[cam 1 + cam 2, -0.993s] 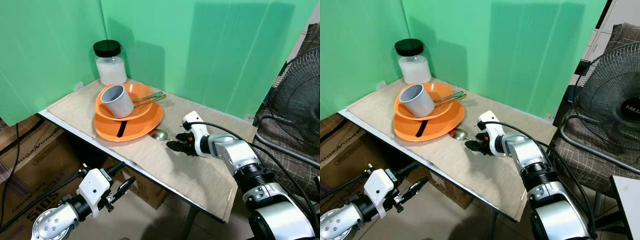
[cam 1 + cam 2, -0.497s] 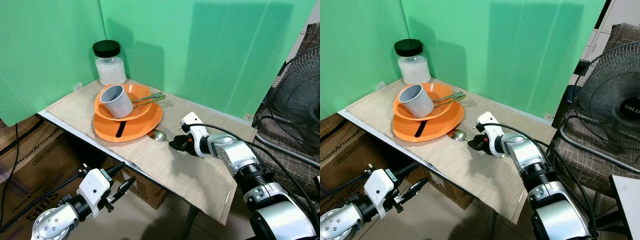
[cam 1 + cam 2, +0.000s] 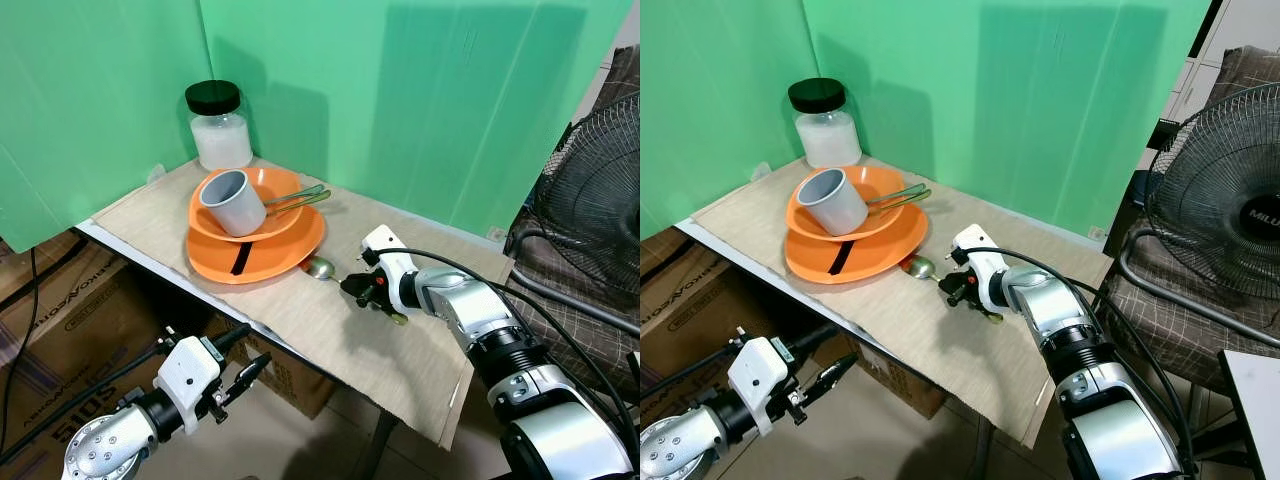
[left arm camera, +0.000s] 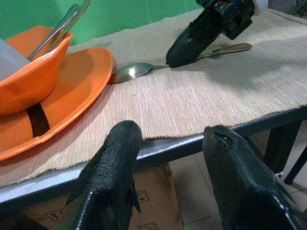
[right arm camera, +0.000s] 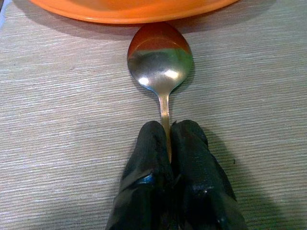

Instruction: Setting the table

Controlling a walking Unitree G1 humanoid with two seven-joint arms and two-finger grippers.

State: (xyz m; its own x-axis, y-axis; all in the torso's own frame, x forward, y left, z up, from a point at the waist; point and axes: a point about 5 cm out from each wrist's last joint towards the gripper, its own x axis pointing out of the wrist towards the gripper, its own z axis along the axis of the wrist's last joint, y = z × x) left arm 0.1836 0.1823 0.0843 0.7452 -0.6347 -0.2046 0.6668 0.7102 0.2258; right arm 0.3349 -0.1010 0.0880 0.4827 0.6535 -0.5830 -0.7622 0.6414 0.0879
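A metal spoon (image 3: 321, 267) lies on the beige table mat (image 3: 400, 350), its bowl touching the rim of an orange plate (image 3: 290, 256). My right gripper (image 3: 358, 286) rests on the mat and is shut on the spoon's handle (image 5: 164, 108); the handle's end (image 3: 398, 318) sticks out behind the fingers (image 5: 192, 158). On the plate sits an orange bowl (image 3: 287, 216) holding a tilted grey cup (image 3: 235, 202) and more cutlery (image 3: 297, 198). My left gripper (image 3: 241, 373) hangs open just off the table's front edge, holding nothing.
A white jar with a black lid (image 3: 220, 126) stands at the back corner against the green screens. A black strip (image 3: 243, 258) lies on the plate. A fan (image 3: 590, 190) stands to the right, cardboard boxes (image 3: 60, 300) under the table.
My right gripper has turned slightly at the wrist and pinched the spoon's handle, whose end now shows behind the fingers. The left arm has not moved.
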